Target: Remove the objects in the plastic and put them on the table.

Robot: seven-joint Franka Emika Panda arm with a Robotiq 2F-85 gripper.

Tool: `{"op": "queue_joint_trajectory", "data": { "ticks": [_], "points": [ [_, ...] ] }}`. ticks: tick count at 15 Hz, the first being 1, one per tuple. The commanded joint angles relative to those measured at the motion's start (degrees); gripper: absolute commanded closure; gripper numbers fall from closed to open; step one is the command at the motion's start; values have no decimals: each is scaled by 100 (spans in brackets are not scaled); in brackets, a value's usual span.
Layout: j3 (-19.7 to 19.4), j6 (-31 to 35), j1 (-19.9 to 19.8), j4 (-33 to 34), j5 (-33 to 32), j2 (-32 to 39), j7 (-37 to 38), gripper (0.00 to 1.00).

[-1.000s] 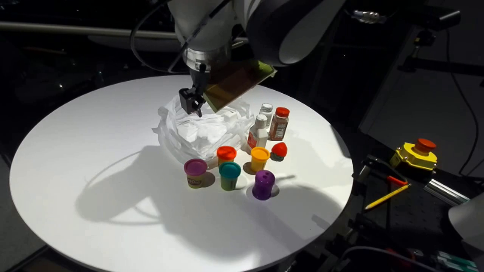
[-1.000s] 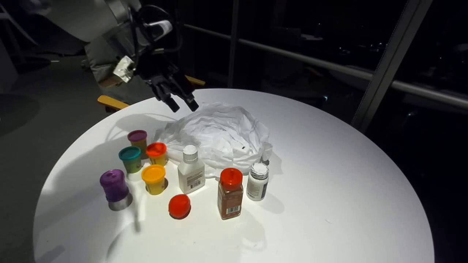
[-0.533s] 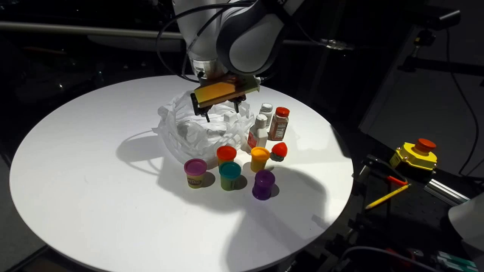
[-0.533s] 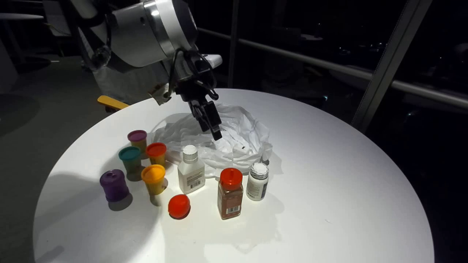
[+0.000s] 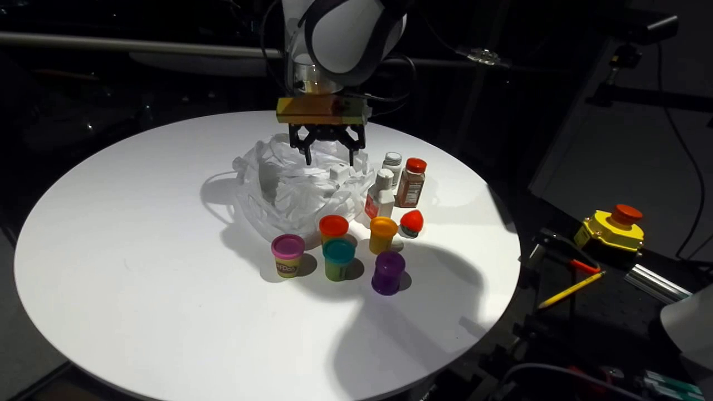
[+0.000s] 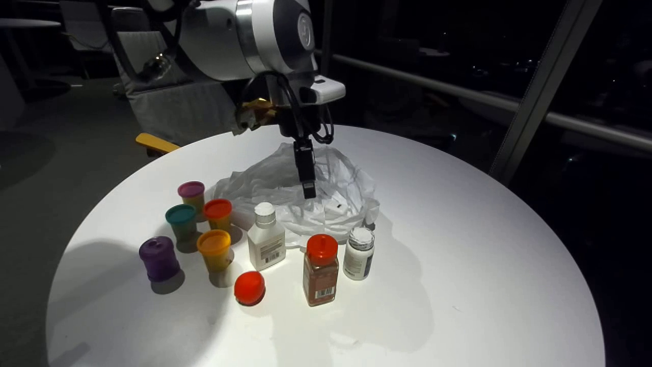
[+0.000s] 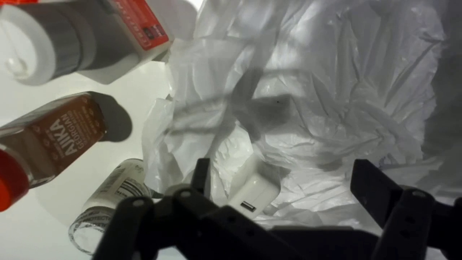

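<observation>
Swung across and levelled since a second ago, the gripper (image 5: 330, 162) now hangs pointing down over the wrinkled plastic bag (image 5: 298, 211); the arm (image 5: 348, 39) and its shadow (image 5: 390, 345) have shifted with it. As the wrist view shows, the two fingers (image 7: 375, 195) stand wide apart, their tips over the bag. Between them as seen from above, nearer the finger on the side of the small white bottle (image 7: 115, 186), a small white block (image 7: 254, 191) with a dark slot lies among the bag's folds.

On the round white table (image 5: 122, 239) before me, nine more things keep their places along the bag's side. Near the bag stand a red-labelled white bottle (image 5: 382, 199) and a red-lidded tub (image 5: 333, 229); whether either touches it I cannot tell. Next come a purple-lidded tub (image 5: 288, 253), a teal-lidded tub (image 5: 337, 259) and an orange-lidded tub (image 5: 382, 236), all upright, with a purple shaker (image 5: 388, 273) at the outer corner of the group. Past that bottle, a red-capped jar (image 6: 322, 275), its label reading AJIKA, stands just beside the small white bottle; a red rounded object (image 6: 249, 287) sits between the jar and the orange-lidded tub.

Off the table's edge, a yellow box (image 5: 607, 231) with a red button (image 5: 626, 215) and a yellow pencil (image 5: 572, 290) lie on a dark surface (image 5: 604, 314), and a cloth-covered chair (image 6: 183, 114) stands in the dim background.
</observation>
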Motion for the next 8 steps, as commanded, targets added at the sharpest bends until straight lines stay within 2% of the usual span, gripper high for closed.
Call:
{"op": "queue_joint_trajectory", "data": {
  "ticks": [1,8],
  "points": [
    [-289,304,87,228,392,191,433,0],
    [-475,665,108,448,561,599,781,0]
  ]
}}
